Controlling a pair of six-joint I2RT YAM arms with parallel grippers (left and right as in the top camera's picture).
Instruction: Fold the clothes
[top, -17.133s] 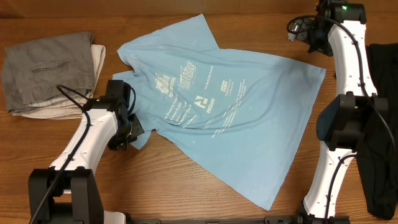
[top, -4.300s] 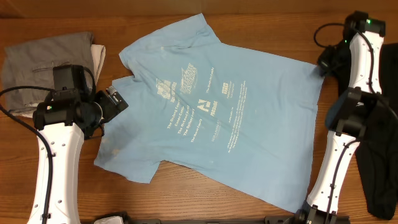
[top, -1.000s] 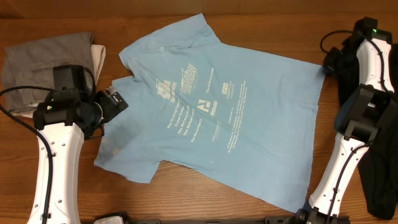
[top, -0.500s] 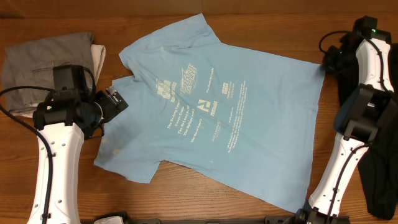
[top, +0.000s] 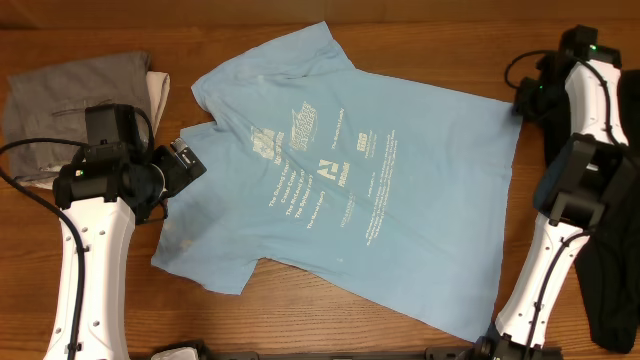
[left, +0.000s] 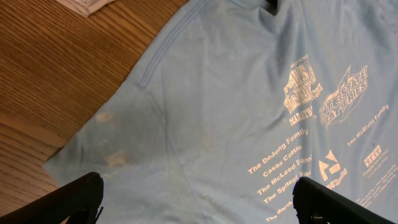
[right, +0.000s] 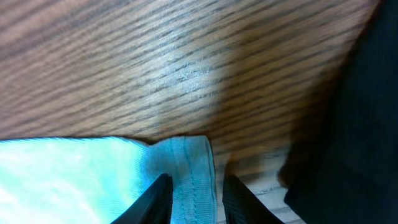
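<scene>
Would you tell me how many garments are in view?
4: blue T-shirt centre; grey one on cream one, far left; black one, right edge. More may be hidden.

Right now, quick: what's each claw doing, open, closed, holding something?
Left gripper: wide open, holding nothing, above the shirt.
Right gripper: partly open around the shirt's corner, apparently not gripping it.

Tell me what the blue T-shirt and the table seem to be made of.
T-shirt: thin knit fabric, probably cotton, matte. It lies limp with soft creases and shows stitched seams.
Table: wood or a wood-look laminate, smooth with a slight sheen. Brown grain lines run across it, but the look does not settle which.
</scene>
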